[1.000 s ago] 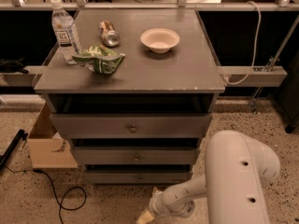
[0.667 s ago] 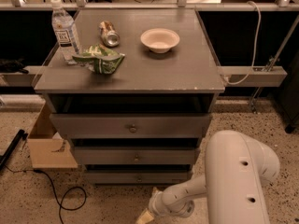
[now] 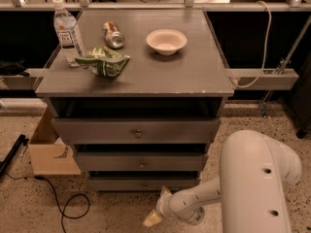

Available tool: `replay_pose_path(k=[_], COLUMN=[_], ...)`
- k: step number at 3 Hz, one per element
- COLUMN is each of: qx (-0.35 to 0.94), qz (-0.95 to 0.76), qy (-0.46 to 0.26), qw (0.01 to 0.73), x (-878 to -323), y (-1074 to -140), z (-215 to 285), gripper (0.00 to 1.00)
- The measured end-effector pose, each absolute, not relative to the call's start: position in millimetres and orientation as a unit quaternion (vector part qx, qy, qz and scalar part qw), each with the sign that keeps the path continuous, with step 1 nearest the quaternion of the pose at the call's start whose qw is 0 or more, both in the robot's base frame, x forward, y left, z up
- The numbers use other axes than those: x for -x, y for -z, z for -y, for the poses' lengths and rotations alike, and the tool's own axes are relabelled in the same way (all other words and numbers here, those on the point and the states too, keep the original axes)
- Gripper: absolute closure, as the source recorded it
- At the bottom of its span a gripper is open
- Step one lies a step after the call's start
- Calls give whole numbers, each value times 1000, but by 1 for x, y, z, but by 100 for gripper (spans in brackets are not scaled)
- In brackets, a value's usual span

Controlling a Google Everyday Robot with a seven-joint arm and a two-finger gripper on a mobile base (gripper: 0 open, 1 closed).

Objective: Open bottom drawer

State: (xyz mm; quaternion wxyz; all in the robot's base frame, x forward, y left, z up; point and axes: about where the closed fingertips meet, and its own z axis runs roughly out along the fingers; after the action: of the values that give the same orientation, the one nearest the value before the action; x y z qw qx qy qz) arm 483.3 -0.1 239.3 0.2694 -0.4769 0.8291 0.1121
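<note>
The grey cabinet has three drawers. The bottom drawer (image 3: 143, 184) is the lowest and slimmest, with a small round knob at its centre, and its front sits about flush with the cabinet. My gripper (image 3: 156, 210) is low near the floor, just below and a little right of that drawer's knob, at the end of my white arm (image 3: 204, 199). It is not touching the drawer.
The middle drawer (image 3: 141, 162) and top drawer (image 3: 137, 131) are above. On the cabinet top are a water bottle (image 3: 66, 32), a can (image 3: 112, 35), a green chip bag (image 3: 103, 62) and a white bowl (image 3: 166, 41). A cardboard box (image 3: 47, 148) and a black cable (image 3: 63, 203) lie on the left floor.
</note>
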Motion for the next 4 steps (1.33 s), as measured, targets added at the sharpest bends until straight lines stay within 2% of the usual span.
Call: replay_pose_path(k=[1,4], qx=[475,455], qz=[-825,-831], qy=[-79,-75], qw=[294,310], x=[-507,-528], y=[-274,-271], z=[12,10], gripper=[0,0])
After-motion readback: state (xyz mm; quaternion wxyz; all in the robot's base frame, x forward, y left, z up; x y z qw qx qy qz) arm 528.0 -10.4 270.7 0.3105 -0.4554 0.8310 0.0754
